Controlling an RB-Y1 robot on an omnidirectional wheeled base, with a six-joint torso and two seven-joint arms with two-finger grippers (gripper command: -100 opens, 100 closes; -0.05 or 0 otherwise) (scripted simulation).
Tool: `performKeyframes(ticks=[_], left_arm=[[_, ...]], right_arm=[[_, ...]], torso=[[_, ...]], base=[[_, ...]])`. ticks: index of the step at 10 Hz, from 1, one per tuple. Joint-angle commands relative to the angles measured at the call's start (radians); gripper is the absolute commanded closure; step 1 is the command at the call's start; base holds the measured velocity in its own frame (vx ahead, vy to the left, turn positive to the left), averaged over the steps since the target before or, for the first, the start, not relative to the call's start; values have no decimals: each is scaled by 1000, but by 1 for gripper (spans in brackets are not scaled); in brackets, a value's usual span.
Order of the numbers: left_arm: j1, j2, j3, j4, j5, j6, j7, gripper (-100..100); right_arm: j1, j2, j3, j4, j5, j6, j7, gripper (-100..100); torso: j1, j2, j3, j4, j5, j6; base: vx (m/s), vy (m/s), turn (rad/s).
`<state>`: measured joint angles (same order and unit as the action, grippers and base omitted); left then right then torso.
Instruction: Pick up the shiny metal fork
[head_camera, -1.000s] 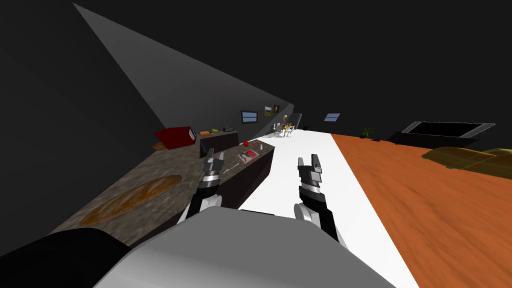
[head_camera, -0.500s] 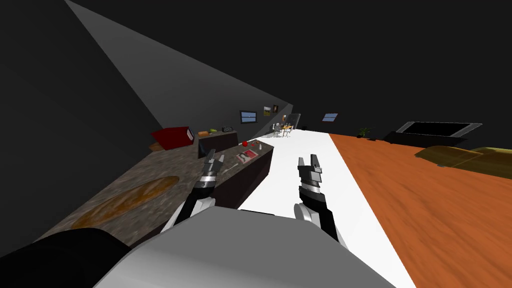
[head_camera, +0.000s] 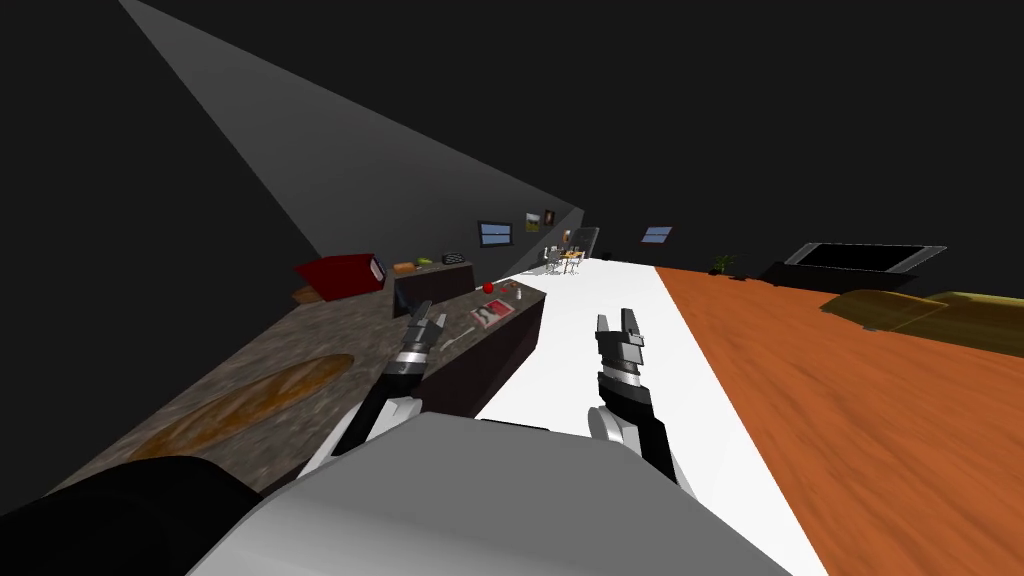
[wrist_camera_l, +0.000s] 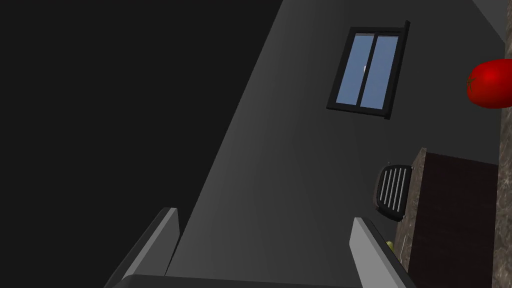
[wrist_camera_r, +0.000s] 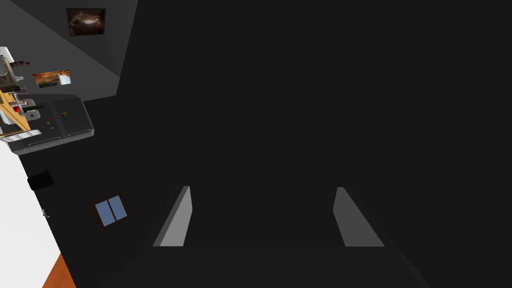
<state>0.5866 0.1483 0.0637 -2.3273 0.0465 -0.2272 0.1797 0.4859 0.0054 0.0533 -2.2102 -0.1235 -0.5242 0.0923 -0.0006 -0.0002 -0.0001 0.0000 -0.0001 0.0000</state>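
While left end effector (head_camera: 431, 316) gapes, fork (head_camera: 460, 338) nearby

Dim overall, walls (head_camera: 120, 250) near black, white floor (head_camera: 570, 340) bright, wide-lens splay at corners

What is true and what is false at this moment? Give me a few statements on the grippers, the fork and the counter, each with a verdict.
1. The left gripper and the right gripper are both open and empty. True.
2. The fork is clamped in the left gripper. False: it lies on the counter, close beside that gripper.
3. The left gripper is above the counter. True.
4. The right gripper hangs over the counter. False: it is over the white floor, off the counter's edge.
5. A red round thing sits towards the far end of the counter. True.
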Motion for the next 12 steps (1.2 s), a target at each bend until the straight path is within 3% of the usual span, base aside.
performKeyframes(ticks=[1, 2, 3, 5, 8, 10, 11, 12], left_arm=[[6, 18, 23, -6, 10, 50, 5, -100], [6, 18, 23, -6, 10, 75, 5, -100], [15, 31, 44, -13, 19, 103, 9, -100], [15, 31, 44, -13, 19, 135, 9, -100], [34, 50, 89, -27, 41, 231, 20, -100], [34, 50, 89, -27, 41, 268, 20, -100], [44, 58, 112, -35, 53, 306, 26, -100], [44, 58, 112, -35, 53, 328, 26, -100]], right_arm=[[0, 0, 0, 0, 0, 0, 0, 0], [0, 0, 0, 0, 0, 0, 0, 0], [0, 0, 0, 0, 0, 0, 0, 0], [0, 0, 0, 0, 0, 0, 0, 0], [0, 0, 0, 0, 0, 0, 0, 0], [0, 0, 0, 0, 0, 0, 0, 0], [0, 0, 0, 0, 0, 0, 0, 0], [0, 0, 0, 0, 0, 0, 0, 0]], torso=[[0, 0, 0, 0, 0, 0], [0, 0, 0, 0, 0, 0], [0, 0, 0, 0, 0, 0], [0, 0, 0, 0, 0, 0], [0, 0, 0, 0, 0, 0], [0, 0, 0, 0, 0, 0], [0, 0, 0, 0, 0, 0], [0, 0, 0, 0, 0, 0]], base=[[6, -15, -34], [6, -13, -20], [9, -17, -46], [4, -9, -4], [8, -16, -35], [8, -10, -10], [8, -13, -44], [10, -12, -26]])
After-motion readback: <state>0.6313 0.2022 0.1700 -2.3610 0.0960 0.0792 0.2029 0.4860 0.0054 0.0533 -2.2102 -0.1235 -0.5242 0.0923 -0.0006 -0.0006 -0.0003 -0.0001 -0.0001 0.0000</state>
